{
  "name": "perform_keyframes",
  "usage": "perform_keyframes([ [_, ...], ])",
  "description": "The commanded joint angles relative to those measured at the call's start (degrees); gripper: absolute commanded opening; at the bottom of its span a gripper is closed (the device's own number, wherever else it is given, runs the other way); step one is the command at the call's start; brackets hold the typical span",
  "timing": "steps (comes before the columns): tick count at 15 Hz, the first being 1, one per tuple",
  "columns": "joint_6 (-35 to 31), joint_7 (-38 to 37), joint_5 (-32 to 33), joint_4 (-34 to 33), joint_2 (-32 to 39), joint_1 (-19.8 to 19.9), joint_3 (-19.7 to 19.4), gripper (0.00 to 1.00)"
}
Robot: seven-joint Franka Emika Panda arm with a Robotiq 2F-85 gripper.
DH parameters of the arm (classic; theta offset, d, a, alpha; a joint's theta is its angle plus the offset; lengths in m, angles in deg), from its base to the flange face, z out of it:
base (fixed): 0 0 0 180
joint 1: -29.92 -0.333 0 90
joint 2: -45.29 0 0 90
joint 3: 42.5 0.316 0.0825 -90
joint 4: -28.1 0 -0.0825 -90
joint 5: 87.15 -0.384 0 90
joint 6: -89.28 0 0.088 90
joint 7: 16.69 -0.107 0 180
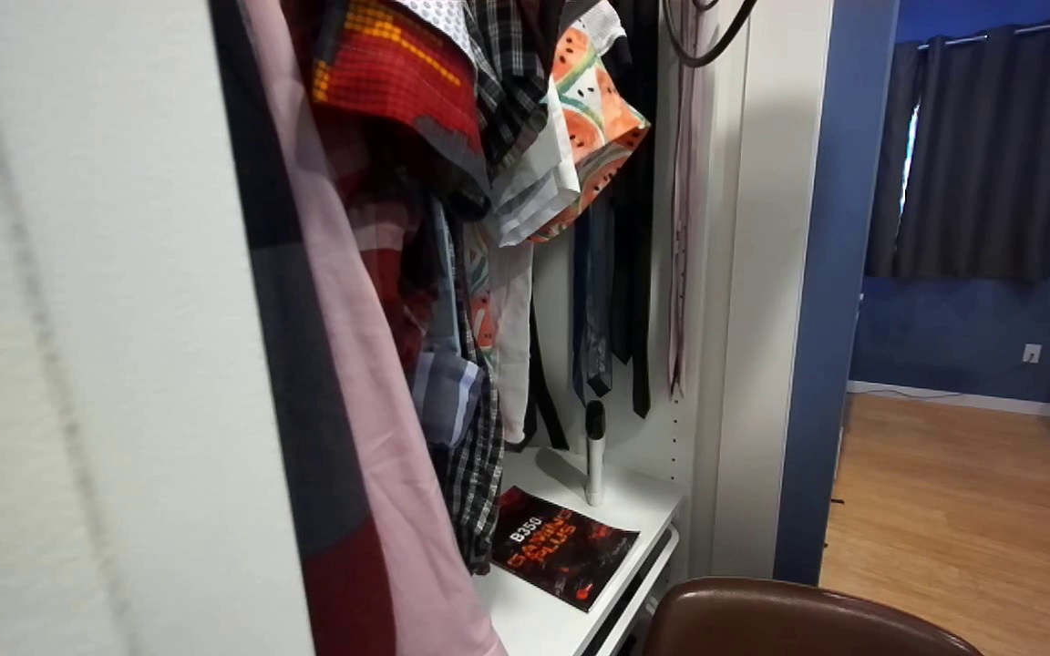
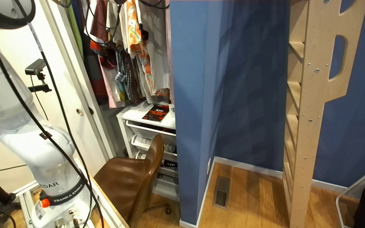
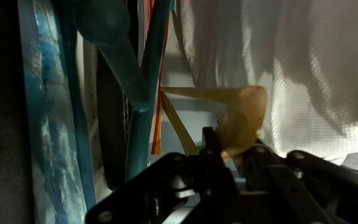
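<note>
In the wrist view, the jaws pinch a looped tan strip point(image 3: 245, 113), which shows between a teal bar point(image 3: 138, 140) and pale textured cloth point(image 3: 235, 46), beside striped fabric point(image 3: 156, 133).

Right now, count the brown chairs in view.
1: the brown chair stands by the white drawer unit, visible in both exterior views. Others may be hidden behind the blue wall.

In an exterior view our white arm point(image 2: 36, 153) stands on its base point(image 2: 51, 213), upper links running out at top left; in the wrist view we see our black gripper point(image 3: 233, 137) entering from below, fingers point(image 3: 213, 151) clamped close together.
</note>
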Motion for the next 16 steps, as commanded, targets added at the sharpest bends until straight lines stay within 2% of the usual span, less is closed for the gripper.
perform_keyframes([
  [1, -1.63, -2.94, -0.40, 0.21, -0.53, 0.53, 0.43, 0.04],
  [10, -5.28, -5.80, -2.52, -0.09, 0.05, -0.80, 0.17, 0.04],
  [13, -8.46, -7.43, -2.95, -0.07, 0.33, -1.01, 0.19, 0.04],
  [16, -7.96, -6.29, -3.48, -0.27, 0.13, -3.24, -0.62, 0.04],
])
